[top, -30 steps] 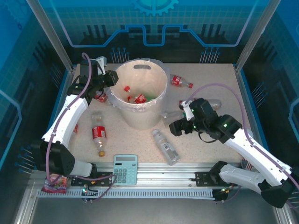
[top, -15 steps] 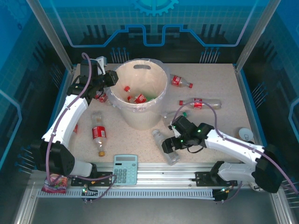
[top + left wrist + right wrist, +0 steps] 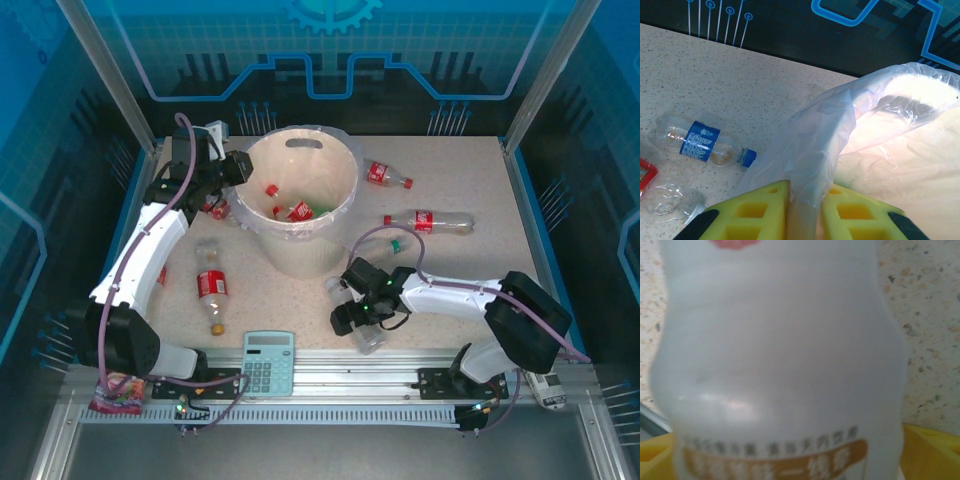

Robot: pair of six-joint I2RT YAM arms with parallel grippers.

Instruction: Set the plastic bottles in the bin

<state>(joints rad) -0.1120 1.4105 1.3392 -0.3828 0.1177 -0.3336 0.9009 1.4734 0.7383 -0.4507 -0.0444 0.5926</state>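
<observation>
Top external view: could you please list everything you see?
cream-white round plastic bin: one, far centre.
red-capped plastic bottles: several, inside the bin.
red-labelled clear plastic bottles: at least three, one left of the bin, two right.
green-capped bottle: one, right of the bin.
pale clear bottle: one, near centre, under the right arm's jaws.
pale blue calculator: one, near edge.
pink snack packet: one, near-left corner.
left arm: white and black, jaws shut on the bin's rim.
right arm: white and black, jaw state unclear.
</observation>
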